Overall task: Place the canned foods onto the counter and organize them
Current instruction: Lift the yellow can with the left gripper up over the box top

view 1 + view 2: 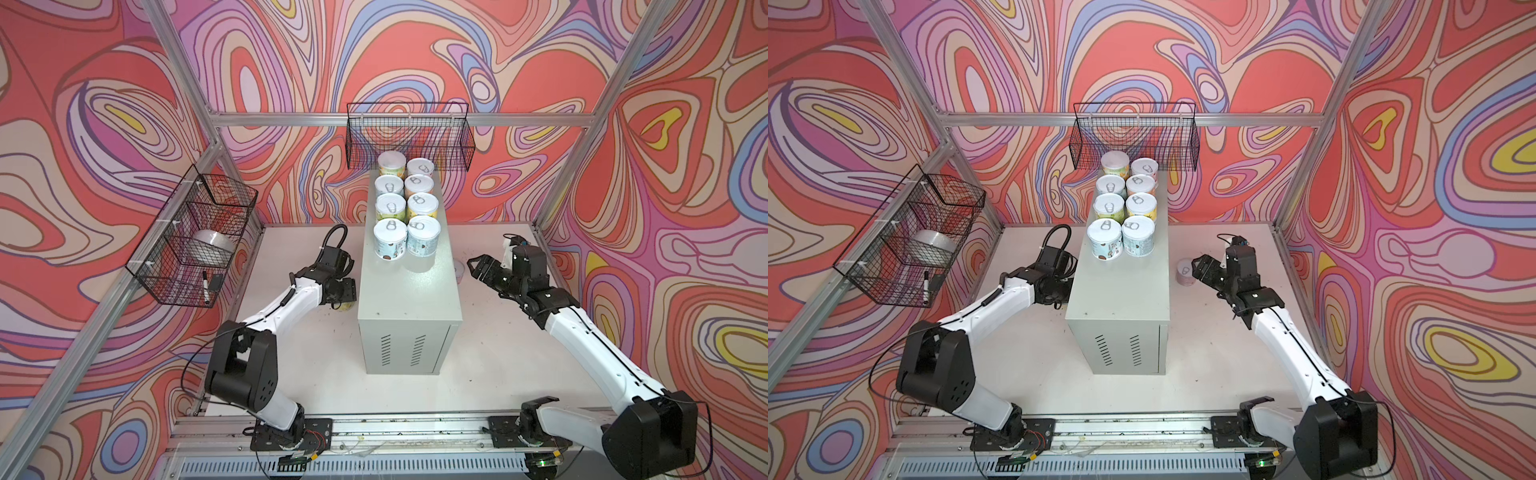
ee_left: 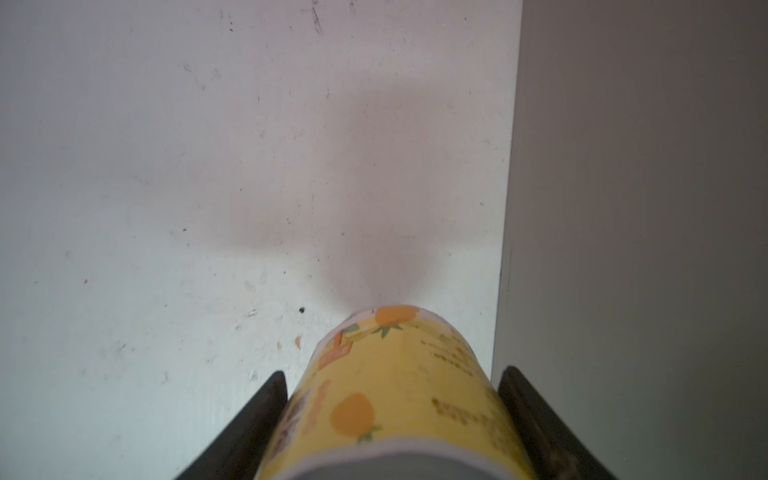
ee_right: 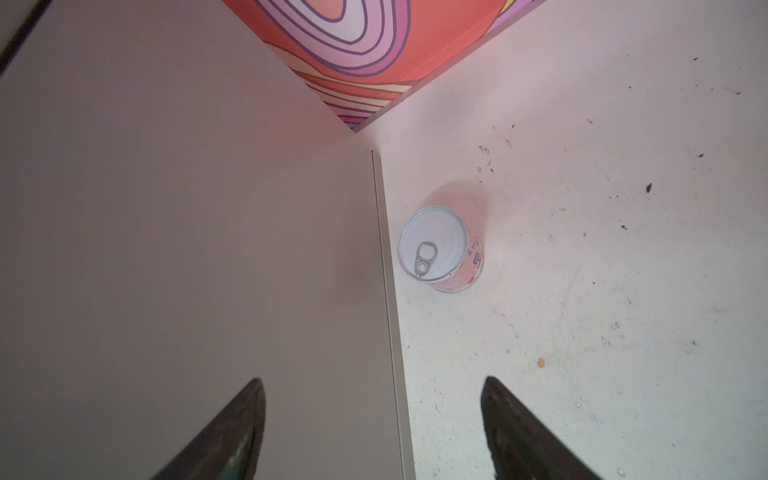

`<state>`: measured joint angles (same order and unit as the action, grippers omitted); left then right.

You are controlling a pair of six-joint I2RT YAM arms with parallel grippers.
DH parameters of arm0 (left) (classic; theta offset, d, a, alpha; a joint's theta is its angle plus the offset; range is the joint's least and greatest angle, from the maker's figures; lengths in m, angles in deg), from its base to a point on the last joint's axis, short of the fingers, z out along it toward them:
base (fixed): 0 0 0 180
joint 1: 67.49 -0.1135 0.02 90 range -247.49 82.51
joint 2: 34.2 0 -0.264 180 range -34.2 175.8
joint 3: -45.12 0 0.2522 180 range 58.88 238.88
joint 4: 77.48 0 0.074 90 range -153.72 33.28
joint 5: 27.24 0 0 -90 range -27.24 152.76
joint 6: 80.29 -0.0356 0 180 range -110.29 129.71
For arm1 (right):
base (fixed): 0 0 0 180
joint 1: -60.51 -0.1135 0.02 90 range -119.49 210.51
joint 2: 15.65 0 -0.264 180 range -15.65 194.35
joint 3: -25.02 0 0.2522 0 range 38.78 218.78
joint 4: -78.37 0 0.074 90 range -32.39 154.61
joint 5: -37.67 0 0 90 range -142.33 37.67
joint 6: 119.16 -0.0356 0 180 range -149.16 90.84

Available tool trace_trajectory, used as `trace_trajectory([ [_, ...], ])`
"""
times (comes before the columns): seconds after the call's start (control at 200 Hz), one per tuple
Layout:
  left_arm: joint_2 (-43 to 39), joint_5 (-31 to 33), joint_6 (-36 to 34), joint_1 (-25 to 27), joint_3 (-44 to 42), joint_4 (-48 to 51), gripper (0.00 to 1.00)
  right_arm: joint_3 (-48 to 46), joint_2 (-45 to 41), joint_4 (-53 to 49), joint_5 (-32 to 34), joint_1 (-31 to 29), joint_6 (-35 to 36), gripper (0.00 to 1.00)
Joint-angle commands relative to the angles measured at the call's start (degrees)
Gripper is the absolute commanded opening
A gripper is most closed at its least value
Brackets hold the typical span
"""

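Note:
Several canned foods stand in two rows on the far half of the counter, a tall light-grey cabinet. My left gripper is shut on a yellow can with orange fruit on its label. It hangs low over the white table, close beside the counter's left side. In a top view this can peeks out under the left gripper. A pink can stands upright on the table by the counter's right side. My right gripper is open and empty, short of it.
A black wire basket on the left wall holds a white tape roll and a marker. Another wire basket hangs on the back wall just behind the far cans. Aluminium frame posts edge the table.

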<state>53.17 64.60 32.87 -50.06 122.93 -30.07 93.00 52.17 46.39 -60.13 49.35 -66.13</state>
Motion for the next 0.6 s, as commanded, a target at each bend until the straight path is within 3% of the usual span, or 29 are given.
trace_trajectory([
  [0.0, -7.4, -0.7, -0.5, 0.1, 0.8, 6.0, 0.00, -1.6, -1.3, 1.2, -0.3, 0.3, 0.2, 0.84],
  [0.321, -21.4, -0.3, -4.6, 0.2, 8.0, 22.3, 0.00, -1.4, -1.2, 1.3, -0.3, 0.3, -0.1, 0.83],
  [0.591, -22.8, 1.1, -12.4, 0.3, 28.5, 41.4, 0.00, -0.7, -1.8, 0.5, 0.2, 0.4, 0.5, 0.83],
])
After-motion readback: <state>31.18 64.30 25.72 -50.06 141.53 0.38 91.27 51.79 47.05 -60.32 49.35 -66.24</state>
